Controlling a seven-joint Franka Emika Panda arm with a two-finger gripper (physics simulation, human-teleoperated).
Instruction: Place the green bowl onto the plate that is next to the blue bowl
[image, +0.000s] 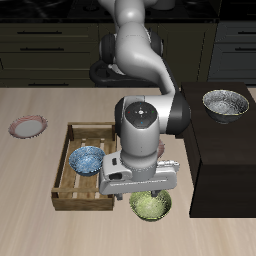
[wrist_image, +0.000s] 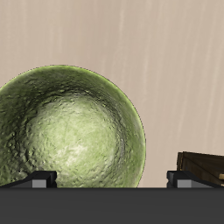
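The green bowl (image: 151, 207) (wrist_image: 70, 127) stands upright on the table near the front edge, olive with a pale mottled inside. My gripper (image: 147, 192) (wrist_image: 112, 180) hovers just above it, open, with the jaws wide apart; one finger is over the bowl's inside and the other outside its rim. The blue bowl (image: 87, 159) sits inside a wooden tray (image: 68, 150) beside my arm. A plate (image: 28, 126) with a reddish rim lies on the table past the tray's far side, with nothing on it.
A dark raised counter (image: 225, 160) stands close to the green bowl's other side, with a silvery-grey bowl (image: 225, 103) on top of it. A corner of the wooden tray (wrist_image: 206, 164) shows in the wrist view.
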